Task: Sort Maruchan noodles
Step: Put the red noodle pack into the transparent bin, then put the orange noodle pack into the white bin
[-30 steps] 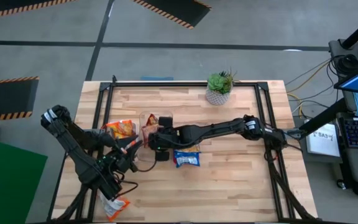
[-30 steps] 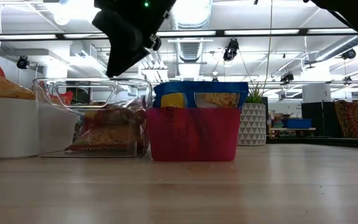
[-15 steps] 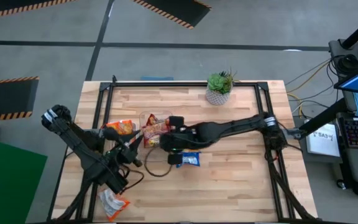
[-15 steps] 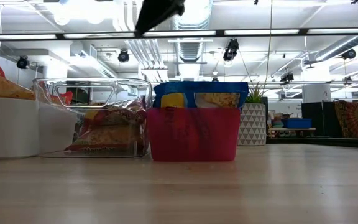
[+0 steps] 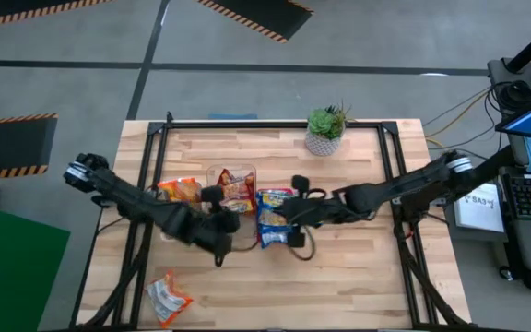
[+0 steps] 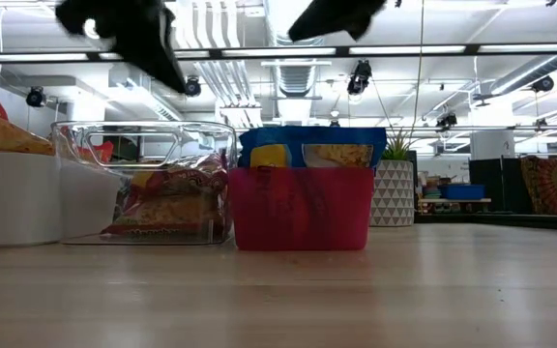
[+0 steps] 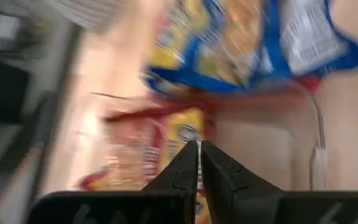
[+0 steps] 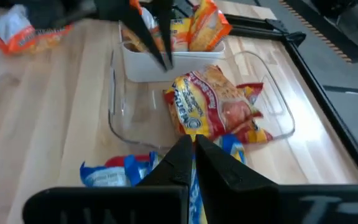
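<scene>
Both grippers, left gripper [image 5: 218,224] and right gripper [image 5: 295,210], look pinched closed and empty, so the stray Maruchan packet [image 5: 168,298] (lying near the worktop [image 5: 358,277] edge) could get nudged off.

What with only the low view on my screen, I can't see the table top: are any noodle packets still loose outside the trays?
Observer: Yes. One orange-and-white packet lies alone near the table edge on the left arm's side, apart from the trays.
Operator: Is the right gripper carrying anything?
Observer: No. The right gripper is shut with nothing between its fingers.
Operator: And the left?
Observer: The left gripper is also shut and empty, above the clear tray.
</scene>
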Action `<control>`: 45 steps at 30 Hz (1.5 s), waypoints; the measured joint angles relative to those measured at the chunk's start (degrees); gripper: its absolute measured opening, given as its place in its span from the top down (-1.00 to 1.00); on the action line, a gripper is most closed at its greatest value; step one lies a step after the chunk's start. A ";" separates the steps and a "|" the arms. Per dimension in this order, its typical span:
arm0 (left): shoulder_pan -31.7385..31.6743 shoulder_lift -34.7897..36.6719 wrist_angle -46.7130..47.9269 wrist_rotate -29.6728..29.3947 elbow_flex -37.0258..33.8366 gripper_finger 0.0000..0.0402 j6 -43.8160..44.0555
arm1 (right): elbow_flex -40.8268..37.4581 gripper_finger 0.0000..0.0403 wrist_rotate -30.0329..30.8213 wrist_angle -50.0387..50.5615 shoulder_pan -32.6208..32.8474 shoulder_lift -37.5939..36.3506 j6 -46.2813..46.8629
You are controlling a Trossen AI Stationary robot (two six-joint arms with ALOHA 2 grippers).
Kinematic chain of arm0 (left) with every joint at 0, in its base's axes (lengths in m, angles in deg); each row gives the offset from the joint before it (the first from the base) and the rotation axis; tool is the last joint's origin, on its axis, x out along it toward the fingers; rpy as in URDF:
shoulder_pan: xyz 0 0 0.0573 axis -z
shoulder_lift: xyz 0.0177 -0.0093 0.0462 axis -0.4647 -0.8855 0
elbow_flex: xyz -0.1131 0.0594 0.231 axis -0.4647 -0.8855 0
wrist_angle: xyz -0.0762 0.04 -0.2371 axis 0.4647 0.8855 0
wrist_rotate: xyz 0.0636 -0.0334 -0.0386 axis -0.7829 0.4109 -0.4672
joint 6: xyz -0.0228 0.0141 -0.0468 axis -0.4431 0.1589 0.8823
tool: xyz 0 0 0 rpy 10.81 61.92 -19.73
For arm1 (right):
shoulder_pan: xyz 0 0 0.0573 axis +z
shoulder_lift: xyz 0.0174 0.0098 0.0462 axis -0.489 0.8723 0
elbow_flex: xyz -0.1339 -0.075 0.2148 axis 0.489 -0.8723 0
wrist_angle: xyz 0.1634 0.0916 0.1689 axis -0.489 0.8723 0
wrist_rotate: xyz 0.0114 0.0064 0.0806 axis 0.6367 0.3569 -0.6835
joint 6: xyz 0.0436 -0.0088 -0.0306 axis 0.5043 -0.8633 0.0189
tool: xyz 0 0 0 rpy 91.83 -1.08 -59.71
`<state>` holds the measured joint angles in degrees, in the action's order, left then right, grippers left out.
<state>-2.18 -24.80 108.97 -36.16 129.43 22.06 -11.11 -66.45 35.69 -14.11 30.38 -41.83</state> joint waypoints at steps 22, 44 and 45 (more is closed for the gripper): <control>-12.60 -4.20 -8.81 19.95 -10.59 1.00 -6.45 | -24.84 0.96 -0.05 -19.52 0.36 -14.07 3.31; -4.11 -4.09 14.97 34.97 14.35 1.00 14.72 | -24.97 0.96 -0.06 -15.05 0.47 -15.27 -1.98; -3.01 -4.09 14.89 35.07 14.56 1.00 17.20 | -24.97 0.96 -0.11 -14.54 0.47 -15.75 -2.26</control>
<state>-5.20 -28.89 123.87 -1.09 143.99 39.26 -36.07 -66.56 21.16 -13.64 14.62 -44.09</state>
